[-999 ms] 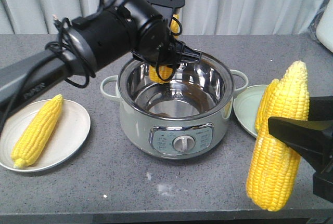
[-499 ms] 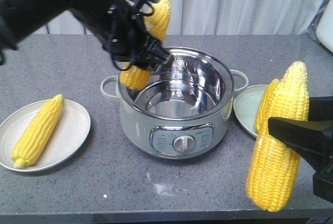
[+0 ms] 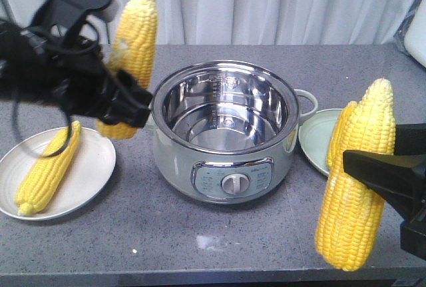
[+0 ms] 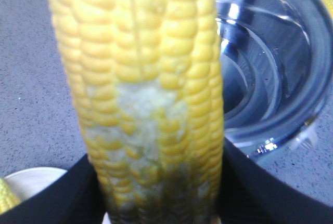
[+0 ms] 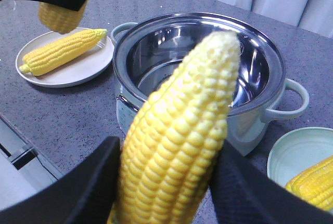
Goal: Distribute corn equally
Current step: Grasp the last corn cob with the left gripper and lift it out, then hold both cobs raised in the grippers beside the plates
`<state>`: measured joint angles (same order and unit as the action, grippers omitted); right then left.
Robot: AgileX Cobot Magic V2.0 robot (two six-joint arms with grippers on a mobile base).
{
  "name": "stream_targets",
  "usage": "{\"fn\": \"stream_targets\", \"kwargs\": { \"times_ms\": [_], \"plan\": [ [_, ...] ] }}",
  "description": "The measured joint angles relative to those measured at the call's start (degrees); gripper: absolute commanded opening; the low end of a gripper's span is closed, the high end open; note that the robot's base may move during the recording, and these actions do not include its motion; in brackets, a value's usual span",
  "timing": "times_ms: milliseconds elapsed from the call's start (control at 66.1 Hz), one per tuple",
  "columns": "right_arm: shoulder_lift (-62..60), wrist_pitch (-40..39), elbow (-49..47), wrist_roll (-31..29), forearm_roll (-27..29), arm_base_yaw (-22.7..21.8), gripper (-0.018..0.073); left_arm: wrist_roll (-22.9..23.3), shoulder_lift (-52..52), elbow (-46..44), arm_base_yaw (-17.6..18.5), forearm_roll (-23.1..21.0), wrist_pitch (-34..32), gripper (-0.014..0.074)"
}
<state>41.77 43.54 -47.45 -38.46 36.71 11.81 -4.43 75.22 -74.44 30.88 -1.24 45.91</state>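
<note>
1. Black left gripper point(image 3: 123, 108), left of frame: clamped on an upright cob point(image 3: 133, 40), between white plate point(image 3: 93, 167) and steel pot point(image 3: 174, 160).
2. Right gripper point(image 5: 166, 193), lower right: pinching a second cob point(image 3: 356, 187), tip up.
3. White plate: one lying cob point(image 3: 46, 167).
4. Green plate point(image 3: 311, 142), right of pot: fourth cob point(image 5: 312, 180), partly hidden.

Grey speckled bench point(image 3: 93, 244), stone-like, spans the full width; small white smudge point(image 3: 208, 240) near the front edge, centre. Far side closed off by a pale pleated curtain point(image 3: 279, 0) across the whole view. Light even and soft, shadows faint.
</note>
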Motion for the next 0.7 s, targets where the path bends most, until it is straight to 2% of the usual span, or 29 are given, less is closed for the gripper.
{"fn": "stream_targets", "kwargs": {
  "times_ms": [287,696],
  "plan": [
    [0.0,0.0,0.0,0.0,0.0,0.0,0.0204,0.0,-15.6,13.6,0.0,0.0,-5.0,0.0303],
    [0.0,0.0,0.0,0.0,0.0,0.0,0.0204,0.0,-30.0,26.0,0.0,0.0,-6.1,0.0303]
  ]
}}
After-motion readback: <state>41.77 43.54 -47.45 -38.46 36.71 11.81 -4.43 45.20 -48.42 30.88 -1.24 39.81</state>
